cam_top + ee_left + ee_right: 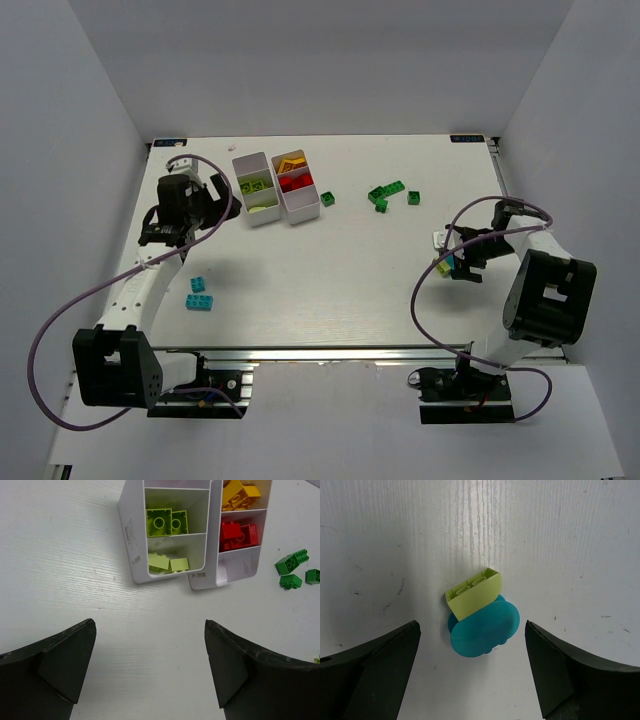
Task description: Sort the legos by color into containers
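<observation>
Lime lego [474,594] leans on a cyan piece [490,632] under the right gripper's [470,625] spread, empty jaws; light, rigid, slick, probably best pinched across flat sides. Left gripper [150,625] gapes empty too.

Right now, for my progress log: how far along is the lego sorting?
Done: lime bricks, red bricks and yellow bricks sit in the trays. In hand: nothing; left fingers and right fingers are open, the right ones flanking a pale lime brick partly atop a cyan piece. Remaining: those two, the dark green bricks, the cyan bricks.
</observation>
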`<state>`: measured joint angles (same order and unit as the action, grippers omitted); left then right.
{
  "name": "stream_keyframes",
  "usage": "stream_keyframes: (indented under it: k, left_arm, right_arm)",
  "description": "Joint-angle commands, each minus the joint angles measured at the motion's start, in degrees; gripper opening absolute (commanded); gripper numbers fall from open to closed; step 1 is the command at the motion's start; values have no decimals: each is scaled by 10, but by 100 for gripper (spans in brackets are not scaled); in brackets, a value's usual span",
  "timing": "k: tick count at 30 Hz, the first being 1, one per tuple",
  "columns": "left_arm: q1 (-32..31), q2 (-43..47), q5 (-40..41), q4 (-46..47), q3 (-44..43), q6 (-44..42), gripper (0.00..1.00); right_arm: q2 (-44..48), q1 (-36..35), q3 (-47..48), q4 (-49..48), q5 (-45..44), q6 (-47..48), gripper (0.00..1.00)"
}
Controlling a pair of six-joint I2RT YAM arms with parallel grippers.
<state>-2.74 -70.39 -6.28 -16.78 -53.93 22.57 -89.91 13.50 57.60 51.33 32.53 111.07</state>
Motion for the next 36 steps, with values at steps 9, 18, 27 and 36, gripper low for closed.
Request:
stream_keyframes:
  k: [9, 18, 27, 36]
  left_arm:
    - [5, 17, -29, -5, 4, 17, 98]
    - [5, 13, -100, 24, 8, 34, 98]
    - [5, -7, -175, 60, 15, 75, 98]
    - [-2, -40, -315, 229, 84, 218, 91]
  right_arm:
    - [-65, 3, 39, -28, -13, 14, 89]
    - [-106, 0, 53, -28, -19, 20, 87]
    - [-115, -8, 50, -27, -34, 38, 63]
    - [-63, -61, 94, 22, 43, -12, 20]
